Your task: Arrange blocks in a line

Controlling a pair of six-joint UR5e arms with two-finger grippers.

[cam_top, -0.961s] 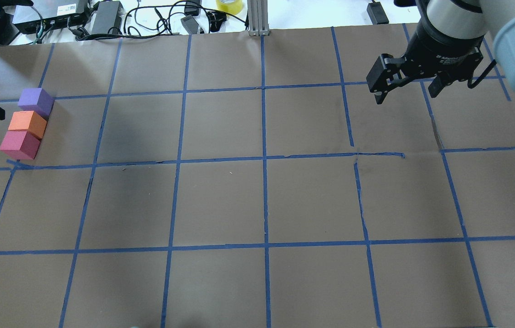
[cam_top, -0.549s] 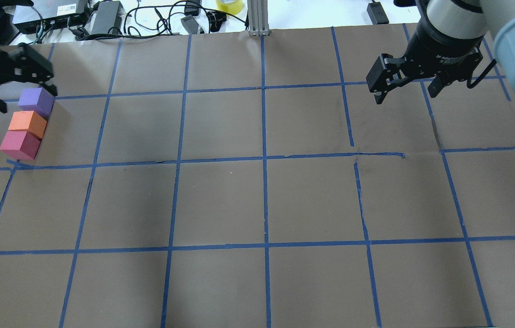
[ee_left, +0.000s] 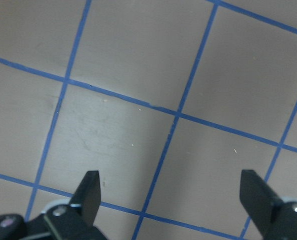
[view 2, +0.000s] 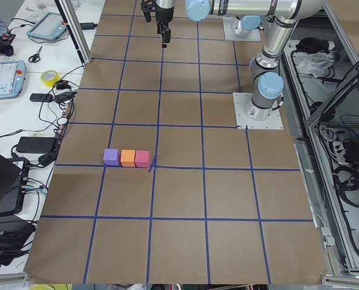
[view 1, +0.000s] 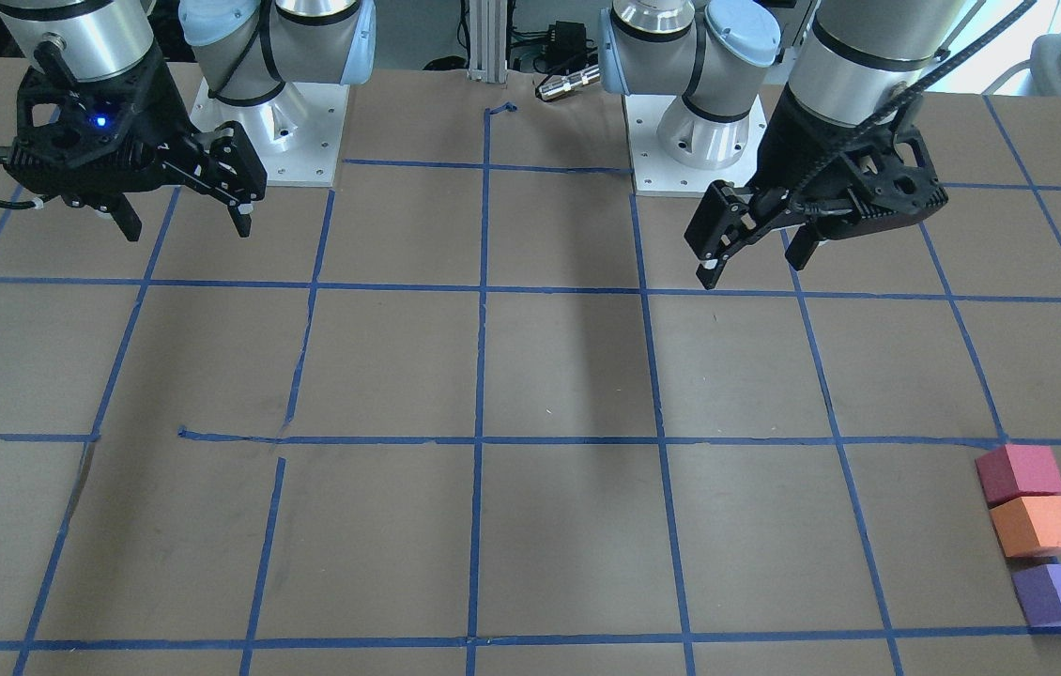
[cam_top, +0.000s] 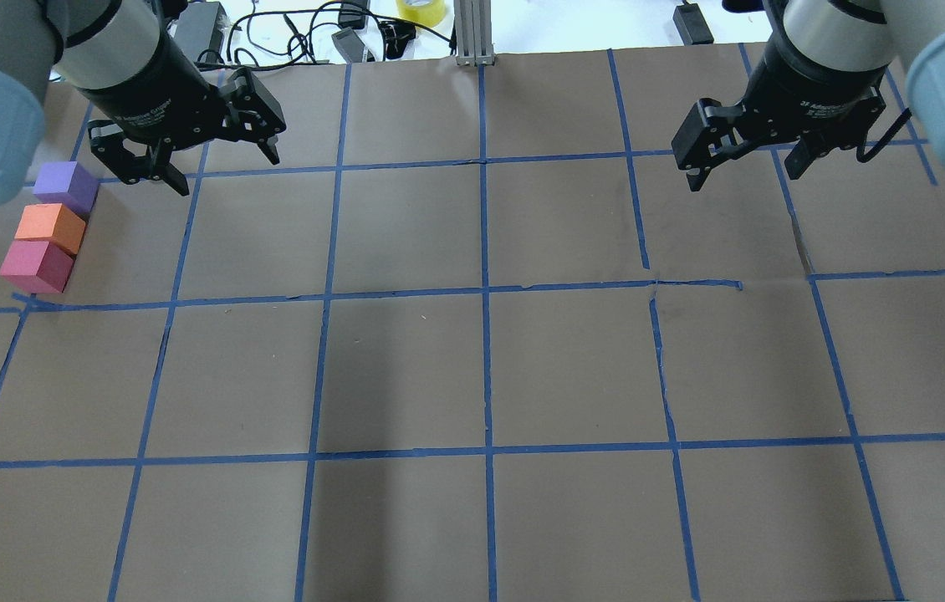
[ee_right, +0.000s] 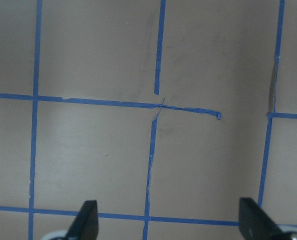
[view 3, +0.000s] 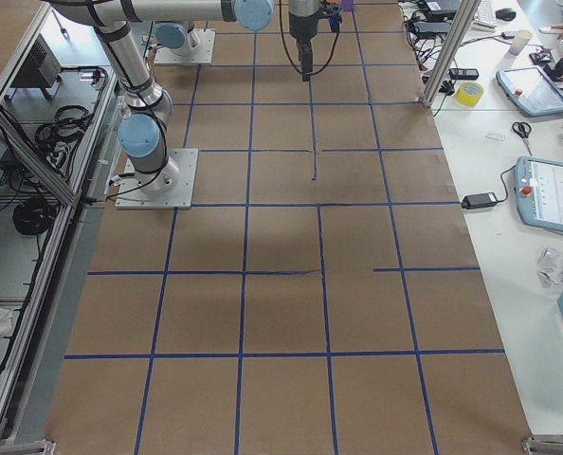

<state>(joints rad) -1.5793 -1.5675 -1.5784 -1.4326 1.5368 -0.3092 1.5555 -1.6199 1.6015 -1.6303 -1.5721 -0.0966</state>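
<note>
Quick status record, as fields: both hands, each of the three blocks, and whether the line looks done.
left hand: open, empty, above the table, touching no block
right hand: open, empty, far across the table from the blocks
purple block: row end farthest from the robot
orange block: middle
reddish-pink block: row end nearest the robot
line: three blocks in one straight row; looks done

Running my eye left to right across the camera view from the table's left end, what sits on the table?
purple block → orange block → reddish-pink block → left arm's mounting plate
</note>
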